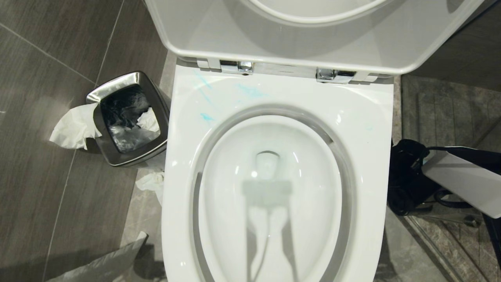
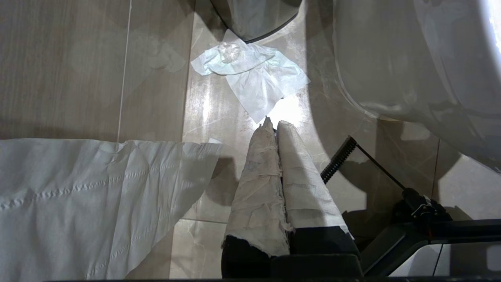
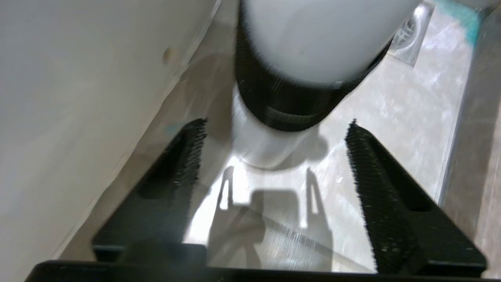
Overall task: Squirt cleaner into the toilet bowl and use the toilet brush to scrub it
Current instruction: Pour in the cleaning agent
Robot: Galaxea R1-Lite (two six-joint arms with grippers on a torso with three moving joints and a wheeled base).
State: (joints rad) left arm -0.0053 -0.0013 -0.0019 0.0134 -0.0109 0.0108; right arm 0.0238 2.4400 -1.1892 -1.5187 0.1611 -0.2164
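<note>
We have cleaner (image 1: 250, 92) smeared on the back rim of the toilet bowl (image 1: 274, 117), so we judge the squirting done and the scrubbing next: our right gripper (image 3: 274, 156) hangs low beside the bowl, jaws spread and empty, just short of a white cylinder with a black band (image 3: 289, 98), which may be the brush holder. Closing on it calls for a short advance. Our left gripper (image 2: 276, 125) is clenched, wrapped in tissue, above floor tissue (image 2: 250, 74); the bin (image 1: 129, 117) stands just beyond it.

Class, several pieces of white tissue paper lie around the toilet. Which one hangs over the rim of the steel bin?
The crumpled tissue draped over the steel bin rim on the side away from the toilet bowl. The smaller tissue lies on the floor between bin and bowl.
</note>
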